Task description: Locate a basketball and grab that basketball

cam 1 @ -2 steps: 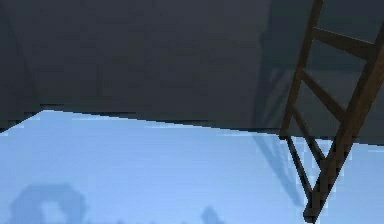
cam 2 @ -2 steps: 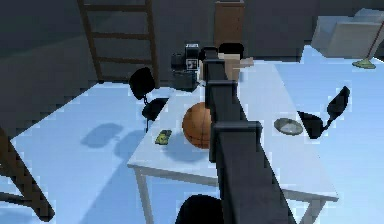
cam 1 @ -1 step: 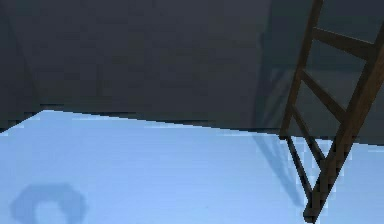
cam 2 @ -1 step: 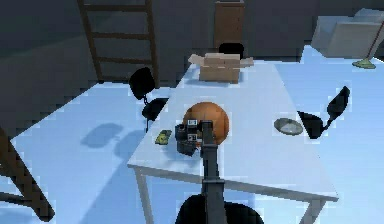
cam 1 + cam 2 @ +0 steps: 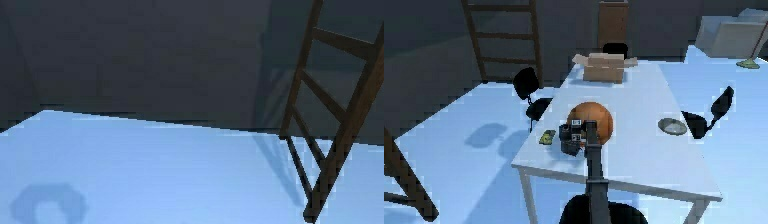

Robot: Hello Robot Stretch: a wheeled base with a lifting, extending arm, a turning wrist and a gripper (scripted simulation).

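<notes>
Tabletop (image 5: 639, 100): a bare stretch is lying between basketball (image 5: 596, 112) and cardboard box (image 5: 605, 66); grey dish (image 5: 672, 125) is sitting near one edge; black chairs (image 5: 529, 84) are flanking it.

Quick count from my feed: one white table (image 5: 646, 152), one basketball (image 5: 593, 111), one cardboard box (image 5: 604, 67), three black chairs (image 5: 526, 84) (image 5: 715, 108) (image 5: 616, 47) I'm sure of, two wooden ladders (image 5: 502, 36) (image 5: 406, 178), one small round dish (image 5: 672, 125).
</notes>
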